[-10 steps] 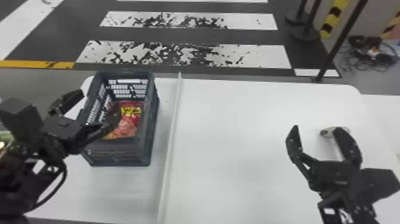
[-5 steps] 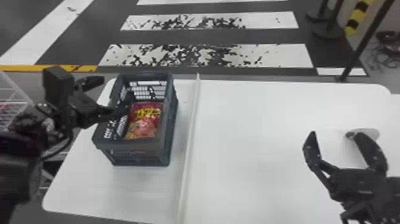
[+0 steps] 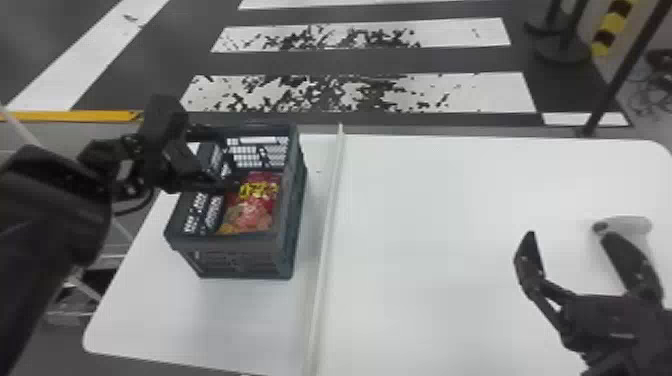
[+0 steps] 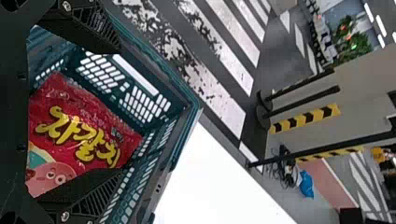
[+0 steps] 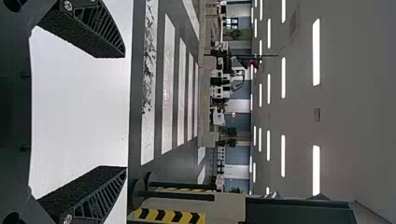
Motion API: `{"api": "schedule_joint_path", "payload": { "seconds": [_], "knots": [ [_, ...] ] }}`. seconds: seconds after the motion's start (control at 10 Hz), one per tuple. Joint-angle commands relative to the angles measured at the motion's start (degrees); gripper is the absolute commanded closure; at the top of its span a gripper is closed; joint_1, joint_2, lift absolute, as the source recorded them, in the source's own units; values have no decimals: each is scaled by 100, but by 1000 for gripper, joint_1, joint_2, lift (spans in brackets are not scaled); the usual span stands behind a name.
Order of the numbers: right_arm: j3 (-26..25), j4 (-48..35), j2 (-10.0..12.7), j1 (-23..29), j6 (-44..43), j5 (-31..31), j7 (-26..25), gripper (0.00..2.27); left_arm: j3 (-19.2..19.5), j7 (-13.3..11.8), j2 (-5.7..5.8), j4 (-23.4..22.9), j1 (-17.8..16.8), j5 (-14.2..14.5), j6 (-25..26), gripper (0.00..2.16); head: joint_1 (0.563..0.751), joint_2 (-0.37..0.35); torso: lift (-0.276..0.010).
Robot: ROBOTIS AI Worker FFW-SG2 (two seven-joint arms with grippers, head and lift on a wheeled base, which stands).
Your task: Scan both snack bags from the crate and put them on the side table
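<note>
My left gripper point(image 3: 220, 160) hangs over the left side of the dark crate point(image 3: 235, 250) in the head view. A red snack bag point(image 3: 255, 205) with yellow lettering lies inside the crate; a second bag cannot be made out. In the left wrist view the fingers of my left gripper point(image 4: 119, 112) stand apart, with the red bag point(image 4: 77, 126) beyond and between them, inside the crate point(image 4: 159, 79). Over the right part of the white table my right gripper point(image 3: 567, 237) is open and holds nothing; its fingers are also apart in the right wrist view, where the gripper point(image 5: 125, 112) shows.
A pale handheld scanner point(image 3: 630, 227) lies on the table just behind my right gripper. A raised white strip point(image 3: 327, 240) runs front to back between the crate and the right part of the white table point(image 3: 440, 250). Dark posts stand beyond the table's far right corner.
The head view has shifted, so the table and crate sit farther right in it. My left gripper has swung closer over the crate, now lower, its wrist nearer the crate's far left corner.
</note>
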Motion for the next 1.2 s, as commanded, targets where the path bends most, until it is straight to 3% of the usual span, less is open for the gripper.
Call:
{"api": "schedule_joint_path", "payload": {
  "seconds": [0.0, 0.1, 0.2, 0.4, 0.5, 0.6, 0.7, 0.8, 1.0, 1.1],
  "knots": [
    [3, -27, 7, 45, -17, 3, 0, 73, -517, -345, -53, 595, -523, -207, -33, 97, 695, 118, -87],
    [-6, -45, 7, 54, -17, 3, 0, 73, -684, -644, -149, 841, -725, -391, -16, 97, 695, 106, -87],
    [3, -45, -2, 36, -17, 3, 0, 73, -710, -1031, -369, 1043, -866, -734, 2, 97, 695, 95, -87],
    [12, -27, -28, -25, 1, -6, 0, 73, -947, -1312, -554, 1447, -1094, -1024, -16, 93, 695, 77, -87],
    [38, -1, -63, -104, 18, -41, 0, 73, -675, -1725, -931, 1693, -1147, -1552, -16, 93, 695, 74, -87],
    [99, 70, -125, -201, 54, -68, 0, 73, -648, -1778, -984, 1825, -1120, -1806, 2, 93, 695, 67, -87],
    [143, 140, -160, -271, 71, -120, 0, 73, -648, -1787, -993, 2001, -1120, -1833, 2, 93, 695, 71, -87],
    [161, 166, -186, -307, 106, -138, 0, 73, -648, -1804, -1063, 2177, -1120, -2035, 2, 93, 695, 84, -87],
    [161, 193, -204, -324, 106, -164, 0, 73, -675, -1804, -1134, 2440, -1147, -2140, 2, 93, 695, 99, -87],
    [179, 201, -204, -333, 124, -164, 0, 73, -657, -1831, -1134, 2511, -1173, -2140, -16, 259, 695, 104, -87]
  ]
}}
